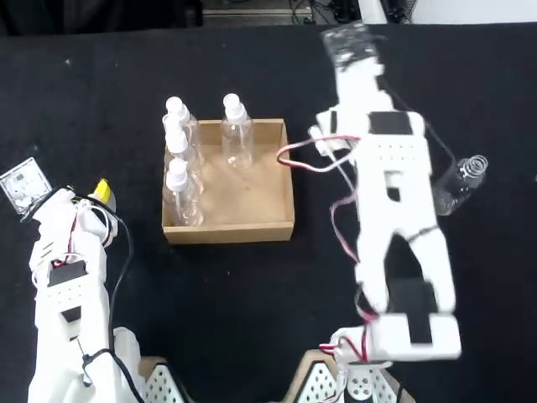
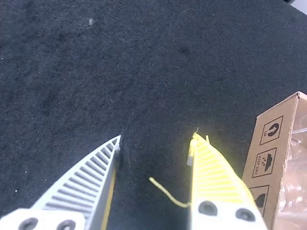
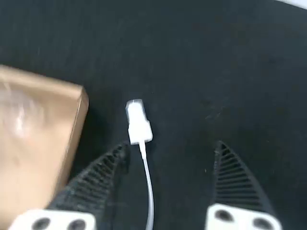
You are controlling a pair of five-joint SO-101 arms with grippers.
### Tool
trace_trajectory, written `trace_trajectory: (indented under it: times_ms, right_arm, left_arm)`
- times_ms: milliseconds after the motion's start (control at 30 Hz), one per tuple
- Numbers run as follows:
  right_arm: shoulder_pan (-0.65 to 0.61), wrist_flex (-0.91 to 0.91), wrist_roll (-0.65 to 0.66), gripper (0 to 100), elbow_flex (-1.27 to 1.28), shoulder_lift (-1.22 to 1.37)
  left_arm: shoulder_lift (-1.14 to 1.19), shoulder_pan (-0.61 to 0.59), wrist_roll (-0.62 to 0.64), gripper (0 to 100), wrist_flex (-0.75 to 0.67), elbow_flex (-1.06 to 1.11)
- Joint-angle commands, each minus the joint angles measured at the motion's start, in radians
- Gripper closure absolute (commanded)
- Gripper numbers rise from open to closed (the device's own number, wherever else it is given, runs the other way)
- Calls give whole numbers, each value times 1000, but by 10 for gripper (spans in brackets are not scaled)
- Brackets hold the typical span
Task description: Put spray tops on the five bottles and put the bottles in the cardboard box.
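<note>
Fingers [image 3: 103, 172] astride spray top [image 3: 138, 122] beside box [image 3: 43, 129]

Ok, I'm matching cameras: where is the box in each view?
High view: box mid-table, holding four bottles.
Left wrist view: its corner beside the left tool.
Right wrist view: its wall near the spray top, by the right tool.
Shared landmark: the black table.

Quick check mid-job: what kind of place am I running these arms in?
Probably a lab or workshop bench set up for robot trials: a table covered in black cloth, the left arm and right arm mounted at its edge, and loose cables behind it.
</note>
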Motion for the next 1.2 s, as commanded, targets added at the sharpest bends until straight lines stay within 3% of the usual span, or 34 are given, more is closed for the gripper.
trace_trajectory:
  times_ms: [0, 333, 933, 1033, 1167]
  right_arm:
    - [-20, 68, 20, 765, -180, 131]
    - [-29, 126, 52, 769, -467, 447]
    - [-40, 127, 120, 770, -697, 792]
    - [-34, 127, 175, 822, -700, 808]
    - [-23, 140, 198, 975, -702, 806]
  left_arm:
    - [-11, 13, -6, 798, -23, -7]
    - [-11, 12, -6, 798, -23, -7]
    - [-11, 12, -6, 798, -23, -7]
    - [-11, 12, -6, 798, -23, -7]
    - [-11, 12, -6, 798, -23, -8]
